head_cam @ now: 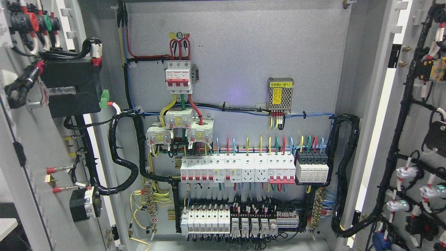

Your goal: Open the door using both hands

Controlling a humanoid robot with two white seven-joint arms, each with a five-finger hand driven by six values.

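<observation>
Swinging wide, left door [31, 146] and right door [418, 139] flank the cabinet interior [240, 69]; neither hand shows.

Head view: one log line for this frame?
left door: swung open | right door: swung open | cabinet interior: exposed | hands: not in view

No part of the robot's body shows in the head view — no arm, hand or fingers at the lower left, the lower right or along the bottom edge — so its colours, cables and markings cannot be told.
</observation>
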